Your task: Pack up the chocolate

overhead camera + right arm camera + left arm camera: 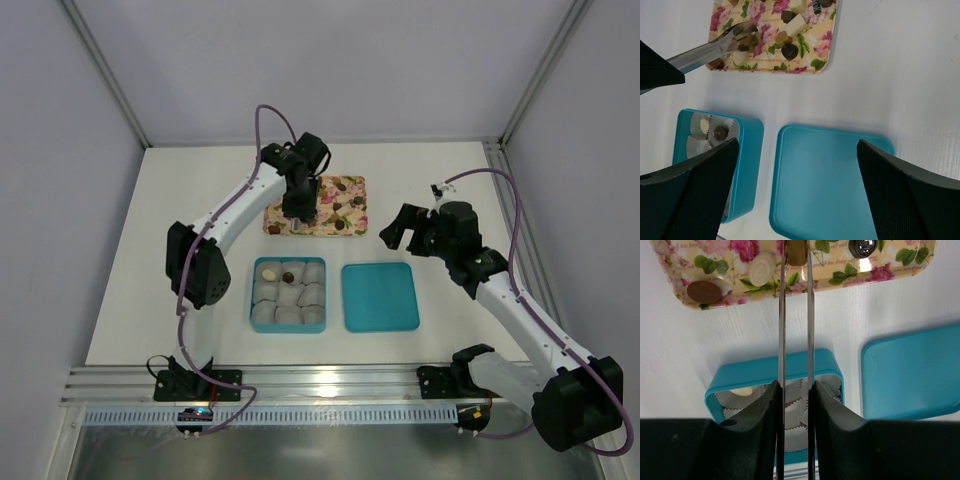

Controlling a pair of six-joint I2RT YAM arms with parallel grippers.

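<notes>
**Tongs grab a candy**

The right gripper (797, 145) hangs spread wide near the blue lid (825, 190). 2 chocolates (270, 273) sit in the blue box (253, 300). Farther off, the left gripper (795, 390) squeezes tongs (782, 330) pinching 1 brown chocolate (796, 252) on the flowery tray (880, 272).

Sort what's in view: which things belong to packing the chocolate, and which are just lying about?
In the job:
- chocolate on the floral tray
- tongs in the left gripper, pinching one piece
- teal box with paper cups, two pieces already in

Lying about:
- teal lid beside the box
- right gripper, open and empty
</notes>
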